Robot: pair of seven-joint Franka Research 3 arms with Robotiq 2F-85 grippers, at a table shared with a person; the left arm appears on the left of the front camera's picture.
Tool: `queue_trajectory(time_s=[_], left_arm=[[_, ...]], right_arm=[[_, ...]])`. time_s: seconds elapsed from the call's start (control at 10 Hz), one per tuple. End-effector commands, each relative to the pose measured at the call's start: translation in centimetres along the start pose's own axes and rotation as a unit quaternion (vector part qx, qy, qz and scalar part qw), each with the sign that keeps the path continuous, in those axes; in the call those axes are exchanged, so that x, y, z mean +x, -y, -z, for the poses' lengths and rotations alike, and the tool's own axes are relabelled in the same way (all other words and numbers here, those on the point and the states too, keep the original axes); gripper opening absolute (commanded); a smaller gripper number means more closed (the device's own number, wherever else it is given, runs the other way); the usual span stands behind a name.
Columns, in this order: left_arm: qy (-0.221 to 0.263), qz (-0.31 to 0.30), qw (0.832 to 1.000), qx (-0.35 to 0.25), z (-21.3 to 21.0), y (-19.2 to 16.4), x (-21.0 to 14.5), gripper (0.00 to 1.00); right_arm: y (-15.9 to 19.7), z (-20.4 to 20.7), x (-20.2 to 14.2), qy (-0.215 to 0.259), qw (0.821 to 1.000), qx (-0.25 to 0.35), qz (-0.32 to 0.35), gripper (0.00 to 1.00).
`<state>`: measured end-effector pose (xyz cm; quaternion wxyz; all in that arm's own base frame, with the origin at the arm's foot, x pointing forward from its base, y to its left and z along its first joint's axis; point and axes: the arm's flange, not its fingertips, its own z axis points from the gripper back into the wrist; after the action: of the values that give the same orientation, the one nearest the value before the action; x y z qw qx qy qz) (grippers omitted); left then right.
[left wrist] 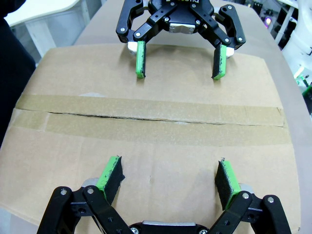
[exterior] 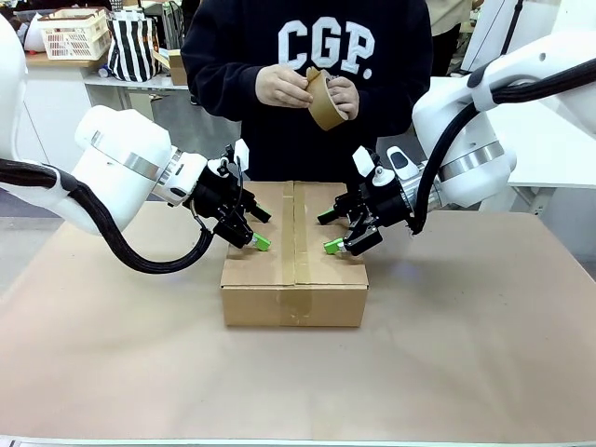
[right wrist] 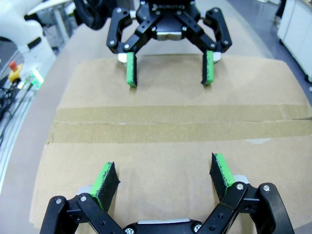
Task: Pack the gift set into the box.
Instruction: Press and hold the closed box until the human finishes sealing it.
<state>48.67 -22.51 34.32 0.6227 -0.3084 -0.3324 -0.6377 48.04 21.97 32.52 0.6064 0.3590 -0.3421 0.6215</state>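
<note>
While both gape empty, left pincer (exterior: 260, 229) faces right pincer (exterior: 331, 233) — over the box (exterior: 293, 293).

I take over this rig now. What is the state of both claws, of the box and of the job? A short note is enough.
Left claw: open, empty, over the left half of the box top.
Right claw: open, empty, over the right half. I cannot tell whether either touches the top.
Box: flaps shut, tape along the centre seam.
Person: holds a tape roll behind the box.
Done: box closed and taped; its contents are hidden.
Left: probably only lifting both claws away.
</note>
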Motion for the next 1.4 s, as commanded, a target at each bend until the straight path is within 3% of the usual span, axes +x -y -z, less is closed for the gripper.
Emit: queue_trajectory(time_s=[0.0,1.3], left_arm=[[0.0,-0.001,1.0,-0.002,0.1,0.12,-0.31,1.0],[0.0,-0.001,1.0,-0.002,0.1,0.12,-0.31,1.0]], right_arm=[[-0.04,0.09,-0.17,0.0,1.0,0.001,-0.007,1.0],[-0.04,0.09,-0.17,0.0,1.0,0.001,-0.007,1.0]])
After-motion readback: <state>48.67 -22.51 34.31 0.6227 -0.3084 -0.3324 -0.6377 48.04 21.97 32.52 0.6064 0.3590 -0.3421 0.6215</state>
